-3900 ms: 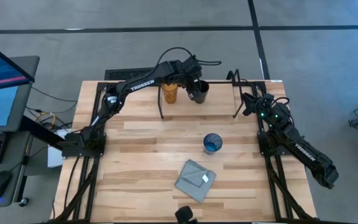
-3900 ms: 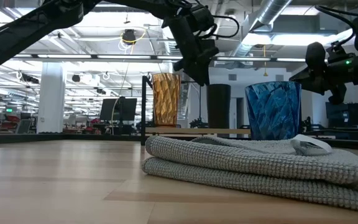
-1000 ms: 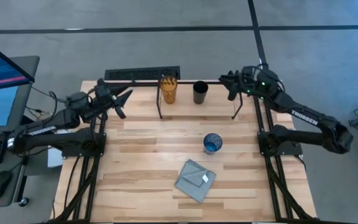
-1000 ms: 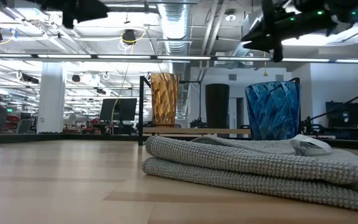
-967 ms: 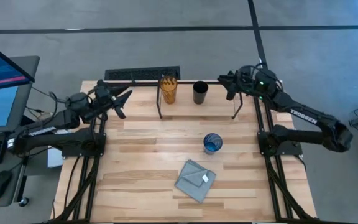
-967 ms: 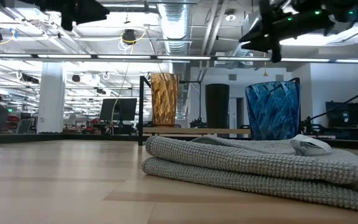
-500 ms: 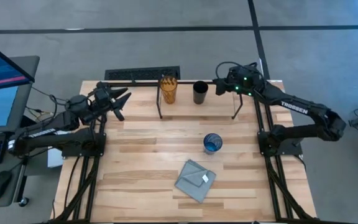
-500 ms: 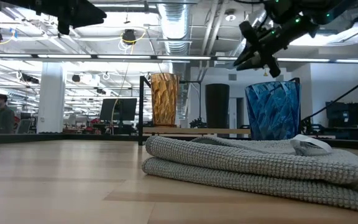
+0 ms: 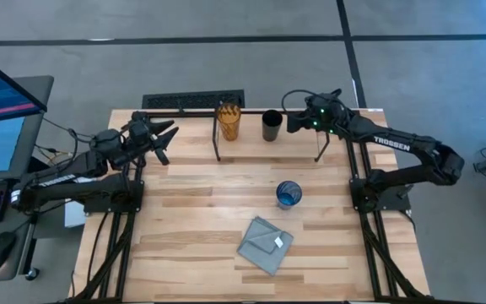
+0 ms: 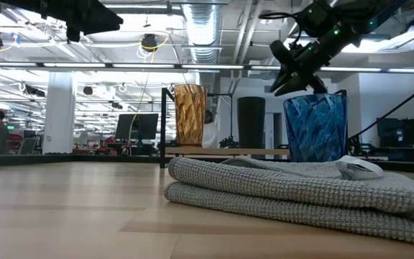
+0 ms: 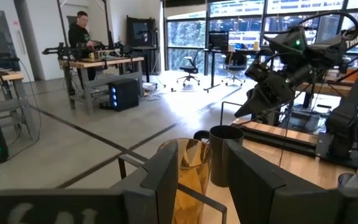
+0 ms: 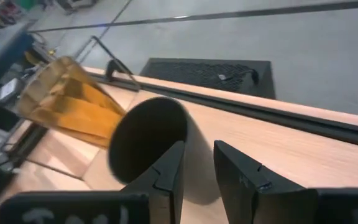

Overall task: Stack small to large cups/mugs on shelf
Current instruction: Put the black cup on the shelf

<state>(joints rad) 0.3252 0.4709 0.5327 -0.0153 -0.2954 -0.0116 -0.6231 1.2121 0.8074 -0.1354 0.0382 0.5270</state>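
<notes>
Surface (image 9: 192, 211): a large wooden butcher-block top carrying the shelf, the loose cup, the cloth and both arm bases.
Shelf (image 9: 298, 143): a light wooden board at the far edge of the surface, framed by thin black posts and a rail; two cups stand on it.
Right arm: reaches from the right side across to the shelf, well above the board.
Right tool (image 9: 294, 122): hovers just beside the black cup on its right, apart from it; its fingers (image 12: 166, 180) stand parted with a gap between them and grasp nothing, and they point at the cup's open mouth in the right wrist view.
Left arm: waits off the shelf's left end, over the surface's left edge.
Left tool (image 9: 164, 136): released, fingers spread, empty, well apart from the cups.
Cloth (image 9: 266, 244): grey, folded, lying on the near part of the surface, in front of the blue cup.
Amber tumbler (image 9: 229, 122): tall, translucent, upright on the left part of the shelf.
Black cup (image 9: 272, 125): upright on the shelf, near the tumbler on its right, not touching it.
Blue cup (image 9: 288, 193): translucent, upright on the surface, between the shelf and the cloth, off the shelf.
</notes>
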